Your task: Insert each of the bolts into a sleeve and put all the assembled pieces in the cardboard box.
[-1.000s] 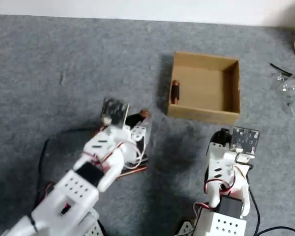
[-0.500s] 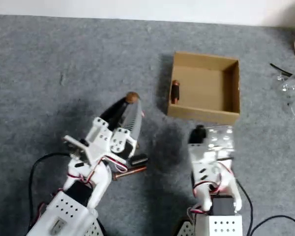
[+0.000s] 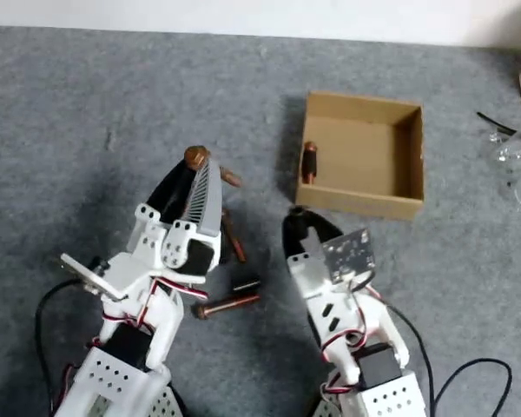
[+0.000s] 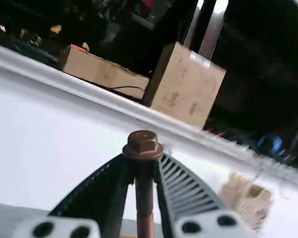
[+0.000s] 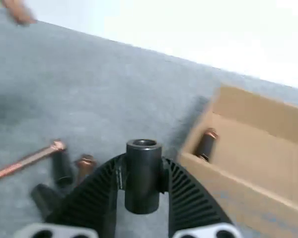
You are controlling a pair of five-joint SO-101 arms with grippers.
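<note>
**Surface.** Tabletop (image 3: 87, 113) covered in grey carpet-like fabric, with both arm bases at its near edge.
- Between the two arms: a loose bolt (image 3: 228, 304), copper-coloured, lying flat. A short black loose sleeve (image 3: 247, 285) lies just beside it.
- A little farther: a second bolt (image 3: 233, 236) lies on the fabric, with the shank end of the held bolt beyond it, near the left pincer's tip.
- Farther right: the cardboard box (image 3: 362, 201), open on top. One assembled piece (image 3: 310, 162) lies inside against its left wall.
- Far right edge: clear plastic bits and thin cables (image 3: 508, 148).

**Room.** A white strip (image 3: 243, 16) borders the tabletop's far edge. The left wrist view looks past this into a dark room with a brown carton (image 4: 186, 84) and a lower carton (image 4: 102, 72).

**Left pincer** (image 4: 143, 163). Raised and tilted up off the tabletop, left of the box. Its jaws are nearly together, pinching the held bolt (image 4: 142, 144) by the shank. The hexagonal head stands just past the fingertips.

**Right pincer** (image 5: 143, 163). Near the box's front left corner, pointing toward the far edge. Its jaws are spread only as wide as the held sleeve (image 5: 143, 181), a black tube gripped upright with its open end showing.
</note>
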